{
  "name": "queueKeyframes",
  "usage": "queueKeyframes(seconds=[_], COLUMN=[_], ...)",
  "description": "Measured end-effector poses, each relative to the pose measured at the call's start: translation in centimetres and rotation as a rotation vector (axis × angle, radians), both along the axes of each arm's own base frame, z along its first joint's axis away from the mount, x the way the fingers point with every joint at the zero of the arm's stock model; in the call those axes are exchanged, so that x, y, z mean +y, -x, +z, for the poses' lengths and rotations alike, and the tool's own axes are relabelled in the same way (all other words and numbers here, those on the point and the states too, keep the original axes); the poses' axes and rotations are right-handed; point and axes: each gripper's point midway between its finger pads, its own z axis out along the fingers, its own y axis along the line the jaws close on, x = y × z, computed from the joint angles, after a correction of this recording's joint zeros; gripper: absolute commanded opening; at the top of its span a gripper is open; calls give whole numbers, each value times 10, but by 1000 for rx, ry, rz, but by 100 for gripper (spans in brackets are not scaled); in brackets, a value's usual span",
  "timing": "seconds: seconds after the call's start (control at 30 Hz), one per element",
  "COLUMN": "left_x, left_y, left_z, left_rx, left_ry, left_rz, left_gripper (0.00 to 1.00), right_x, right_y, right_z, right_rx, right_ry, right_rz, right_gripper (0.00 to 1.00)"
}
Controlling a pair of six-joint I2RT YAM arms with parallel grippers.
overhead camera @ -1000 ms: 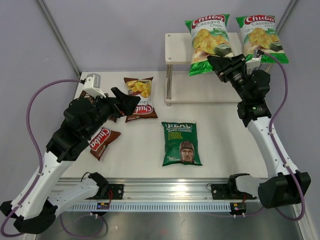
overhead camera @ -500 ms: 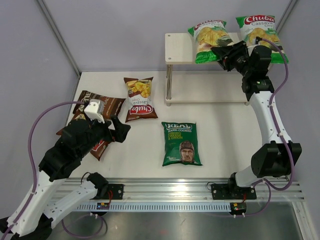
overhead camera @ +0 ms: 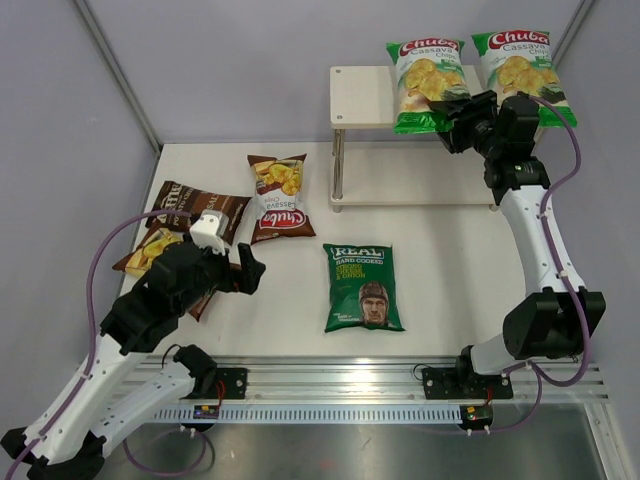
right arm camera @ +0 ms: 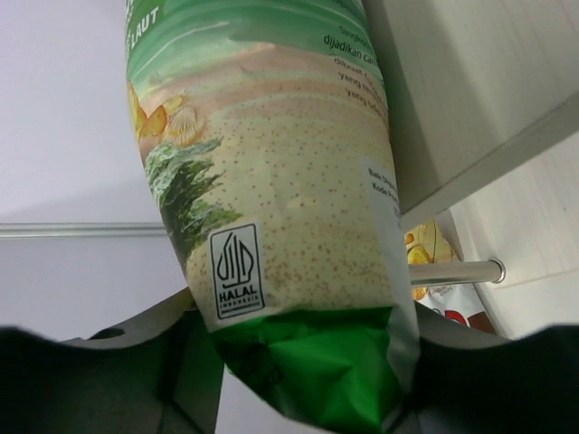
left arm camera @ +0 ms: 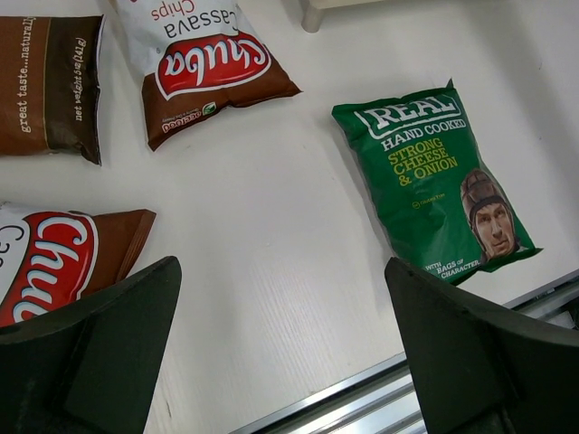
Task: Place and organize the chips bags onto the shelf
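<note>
Green-white bag [overhead camera: 428, 85] now upright on shelf [overhead camera: 360, 96]: two up, seemingly four below.

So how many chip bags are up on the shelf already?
One green-white Chuba bag looks placed on the shelf. The right claw grips a second green-white bag at the shelf top. To go: the REAL bag and three brown bags on the table.

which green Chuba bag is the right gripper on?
The left Chuba bag, its bottom edge pinched in the right gripper; the right Chuba bag sits untouched at the shelf end.
</note>
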Motion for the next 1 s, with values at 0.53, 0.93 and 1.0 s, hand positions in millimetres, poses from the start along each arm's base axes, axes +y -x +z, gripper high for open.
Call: queueKeyframes(seconds=[0.53,0.93,1.0], left_x=[1,2,2], left_y=[0,0,1], left_z=[-11,-9,-9], left_rx=[10,1,1], left_ry=[-18,-17,-17], left_rz=[-1,-4,-5], left_gripper=[99,99,99], right_x=[-24,-46,-46], right_y=[3,-9,-8], right_z=[17,11,8], right_rx=[-2,43,53], right_ry=[-41,-30,-29], right_rz=[-111,-121,-121], right_gripper=[46,66,70])
